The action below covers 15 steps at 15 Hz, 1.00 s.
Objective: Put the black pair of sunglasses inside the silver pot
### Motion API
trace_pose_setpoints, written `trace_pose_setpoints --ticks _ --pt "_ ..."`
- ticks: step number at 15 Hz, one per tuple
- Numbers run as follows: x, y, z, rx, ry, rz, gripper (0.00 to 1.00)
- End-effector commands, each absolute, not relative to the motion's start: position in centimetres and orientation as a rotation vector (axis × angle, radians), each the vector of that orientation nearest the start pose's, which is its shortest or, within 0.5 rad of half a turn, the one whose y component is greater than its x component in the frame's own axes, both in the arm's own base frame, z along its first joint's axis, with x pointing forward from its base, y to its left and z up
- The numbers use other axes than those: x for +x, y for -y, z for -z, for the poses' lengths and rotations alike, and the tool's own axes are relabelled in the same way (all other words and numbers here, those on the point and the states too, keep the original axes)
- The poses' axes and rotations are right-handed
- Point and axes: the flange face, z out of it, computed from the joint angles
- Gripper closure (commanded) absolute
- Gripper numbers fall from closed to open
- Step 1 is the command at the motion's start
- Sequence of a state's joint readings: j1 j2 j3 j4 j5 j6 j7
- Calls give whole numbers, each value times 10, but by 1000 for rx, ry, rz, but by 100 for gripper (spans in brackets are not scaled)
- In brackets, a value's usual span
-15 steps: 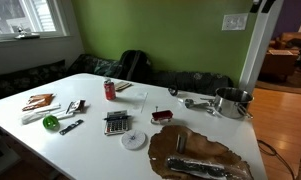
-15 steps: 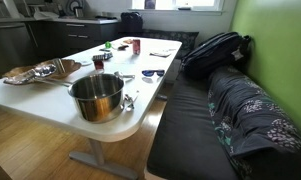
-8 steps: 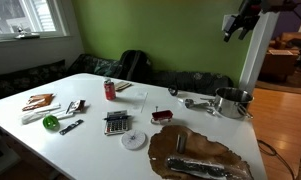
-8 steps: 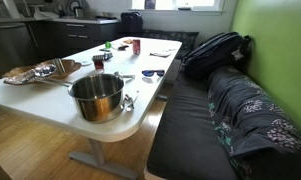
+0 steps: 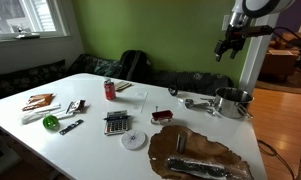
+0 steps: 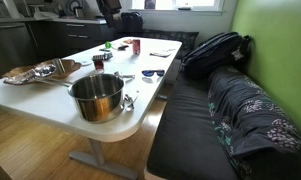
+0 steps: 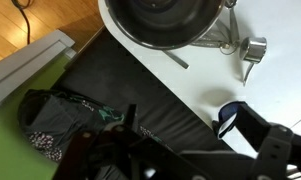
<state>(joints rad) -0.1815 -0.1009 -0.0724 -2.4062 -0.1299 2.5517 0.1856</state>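
Note:
The black pair of sunglasses (image 5: 173, 91) lies on the white table (image 5: 90, 140), a short way from the silver pot (image 5: 232, 100). Both show in the other exterior view too, the sunglasses (image 6: 152, 73) beyond the pot (image 6: 97, 95). My gripper (image 5: 226, 49) hangs high in the air above the pot's end of the table, open and empty. In the wrist view the pot (image 7: 170, 20) is at the top edge, and the sunglasses (image 7: 226, 118) peek out beside a dark finger of the gripper (image 7: 180, 150).
Metal measuring cups (image 5: 195, 102) lie next to the pot. A small dark red toy wagon (image 5: 162, 116), a calculator (image 5: 116, 122), a red can (image 5: 109, 90) and crumpled brown paper (image 5: 195, 155) sit on the table. A black backpack (image 6: 215, 50) rests on the dark bench (image 6: 205, 130).
The arm has come into the exterior view from the top right corner, and the gripper has moved down and left. Nothing on the table has moved.

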Motion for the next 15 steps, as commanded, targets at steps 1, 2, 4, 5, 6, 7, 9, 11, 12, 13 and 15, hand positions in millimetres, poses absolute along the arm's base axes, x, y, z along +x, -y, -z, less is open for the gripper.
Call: trace_pose_setpoints --ticks 1,2,4,5,6,7,9,11,12,13,15 --pt "506 124 -364 -3127 -771 463 0" --pt "529 123 -353 -3087 -834 524 0" --pt "564 111 -340 -3016 -941 618 0" --pt "581 107 -336 -2997 -966 651 0" --pt "598 103 -327 -2988 -986 690 0" --pt "616 98 -318 -2989 -997 701 0" --pt "651 87 -298 -2985 -1021 711 0" --pt "683 74 -282 -2999 -1013 743 0" --pt "649 81 -302 -2986 -992 706 0" --pt "664 76 -293 -2992 -988 721 0" --pt "679 70 -282 -3001 -979 735 0"
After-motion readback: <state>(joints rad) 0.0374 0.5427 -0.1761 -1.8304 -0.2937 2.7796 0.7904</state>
